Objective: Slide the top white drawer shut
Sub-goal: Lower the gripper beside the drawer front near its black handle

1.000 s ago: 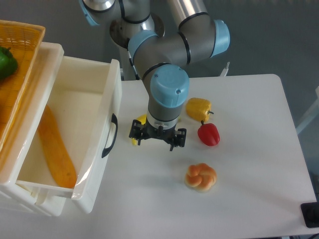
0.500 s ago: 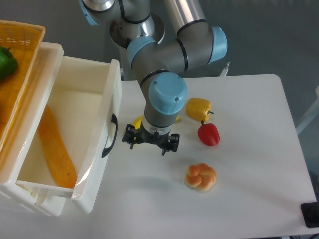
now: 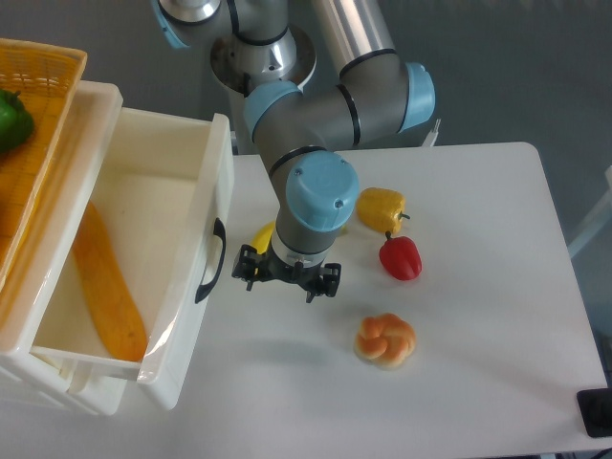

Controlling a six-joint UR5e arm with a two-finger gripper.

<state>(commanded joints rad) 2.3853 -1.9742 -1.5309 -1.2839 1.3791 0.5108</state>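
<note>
a: start from the near edge. what's down front?

b: the drawer (image 3: 143,277) — the top white one — pulled far out of its cabinet at the left, its front panel and black handle (image 3: 211,260) facing the table (image 3: 497,335). something long and orange (image 3: 107,292) lies on its floor.

a: so nothing shut yet?

b: nothing. as i judge it, the whole push is left to do — no contact with the front panel shows.

a: and on the table near us?

b: a bun (image 3: 385,339), well clear of the drawer. farther back a red pepper (image 3: 401,257), then a yellow one (image 3: 381,208) just behind it.

a: the gripper?

b: gripper (image 3: 286,276) hangs over the table just right of the handle, near it but apart. its fingers stand spread, holding nothing. a small yellow thing (image 3: 261,237) peeks out beside the wrist; i can't say what it is.

a: farthest back?

b: the arm's base at the top, and at the far left a basket (image 3: 38,124) sitting above the drawer with something green (image 3: 13,120) in it.

a: what remains, then?

b: reach the front panel and press it leftward until it's flush — that's my reading, not a thing seen.
</note>
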